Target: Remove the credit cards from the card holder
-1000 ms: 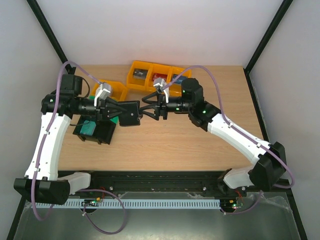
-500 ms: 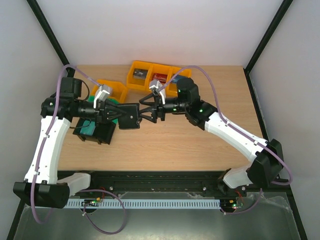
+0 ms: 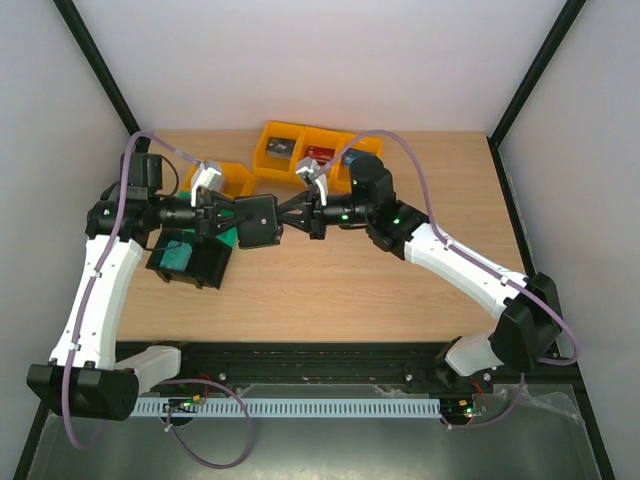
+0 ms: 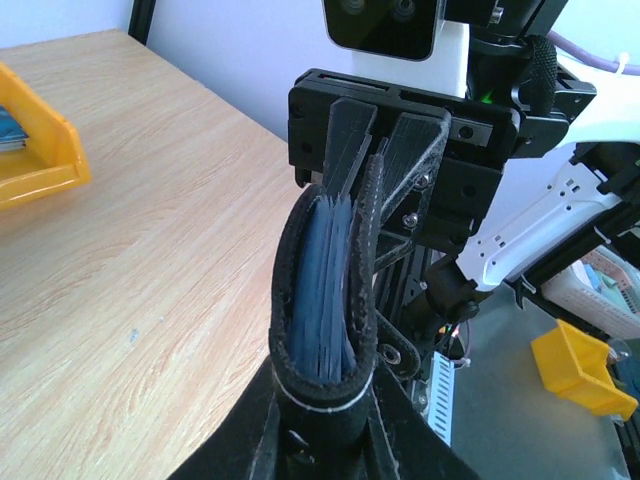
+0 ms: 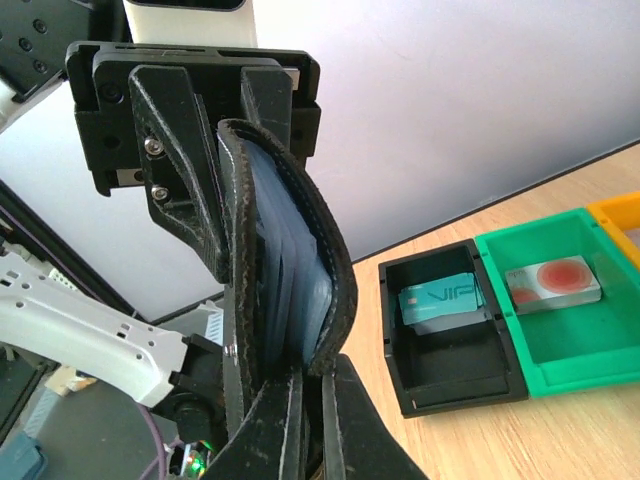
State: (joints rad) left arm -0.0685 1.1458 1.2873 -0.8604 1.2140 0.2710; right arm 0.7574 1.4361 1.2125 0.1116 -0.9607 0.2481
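Card holder (image 3: 258, 222) held mid-air; left gripper (image 3: 233, 220), right gripper (image 3: 283, 217) both clamped on its opposite edges

L pincer (image 3: 238, 222), R pincer (image 3: 284, 218) clamped, facing

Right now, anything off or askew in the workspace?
Nothing spilled or damaged. One oddity: the card holder is off the table, pinched between the left fingers and right fingers, its flaps bowed apart rather than lying flat.
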